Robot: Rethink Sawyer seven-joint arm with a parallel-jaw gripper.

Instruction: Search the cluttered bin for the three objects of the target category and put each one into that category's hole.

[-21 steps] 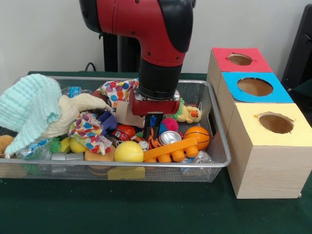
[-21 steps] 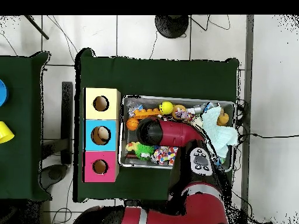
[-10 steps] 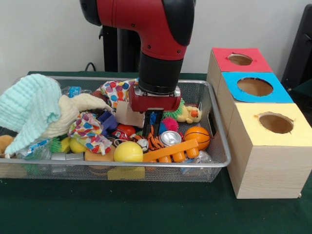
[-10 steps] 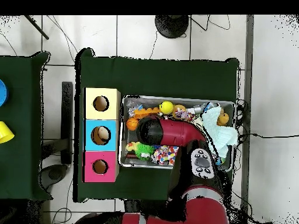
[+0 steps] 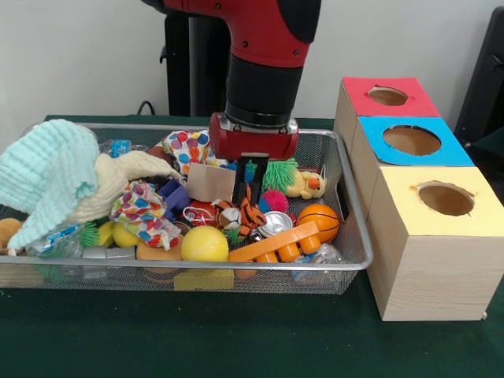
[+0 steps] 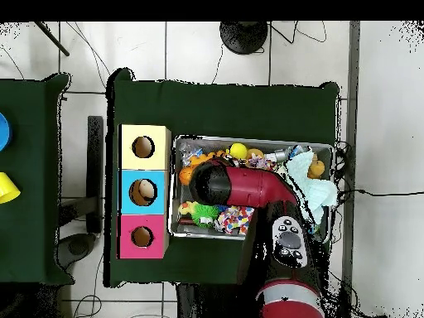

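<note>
Tiger toy (image 5: 249, 211): a small orange-and-black striped plush, lifted a little above the clutter in the middle of the wire bin, hanging from the pincer.
Pincer (image 5: 248, 191): black fingers pointing straight down and closed on the tiger toy's upper part; the red wrist block sits right above them.
Arm (image 6: 240, 185): red and black, reaching over the bin's middle and hiding much of it from overhead.
Just under the toy: a silver can (image 5: 276, 223) and a small green spiky ball (image 5: 228, 218), nearly touching the tiger's lower end.
Behind the pincer: a green spiky ball (image 5: 278, 172) and a yellow duck plush (image 5: 305, 185) near the bin's far right corner.
Near rim: a yellow ball (image 5: 205, 244), a long orange plastic piece (image 5: 276, 241) and a little basketball (image 5: 318, 220).
Left end of bin (image 5: 356, 206): a mint knitted cloth (image 5: 47, 178) heaped over a cream one.
Boxes: red (image 5: 390, 97), blue (image 5: 412, 140) and yellow (image 5: 444, 199) holed tops in a row just beside the bin's right end, on the green table (image 5: 236, 339).
</note>
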